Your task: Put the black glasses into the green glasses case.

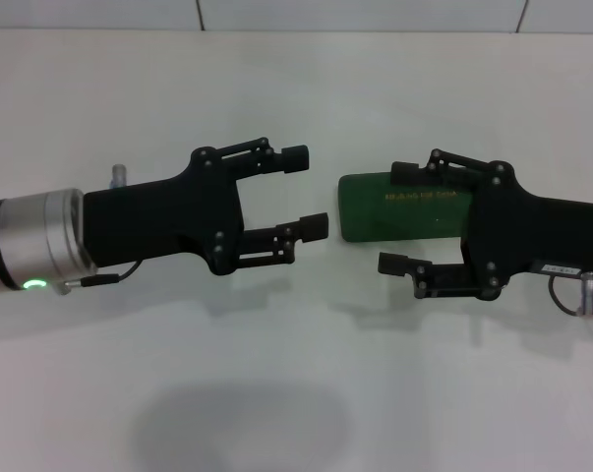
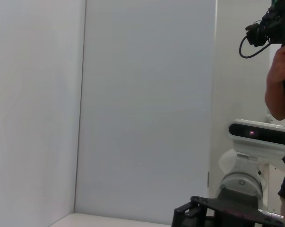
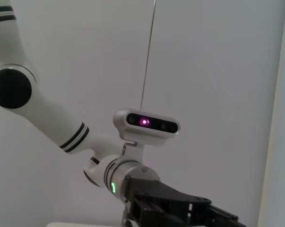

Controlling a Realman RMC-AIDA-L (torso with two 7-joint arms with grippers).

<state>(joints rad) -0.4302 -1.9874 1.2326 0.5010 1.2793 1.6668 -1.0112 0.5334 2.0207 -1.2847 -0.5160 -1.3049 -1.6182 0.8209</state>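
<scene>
— Where does the green glasses case (image 1: 402, 207) lie?

— Closed, flat on the white surface (image 1: 296, 393), gold lettering up, its right end hidden beneath the right pincer (image 1: 401, 217).

— And the two arms?

— The left pincer (image 1: 305, 191) reaches in from the left, fingers spread wide, holding nothing, just beside the case's left end. The right pincer faces it, also wide, one finger over the case's far edge, the other past its near edge.

— The black glasses?

— No view shows them.
</scene>
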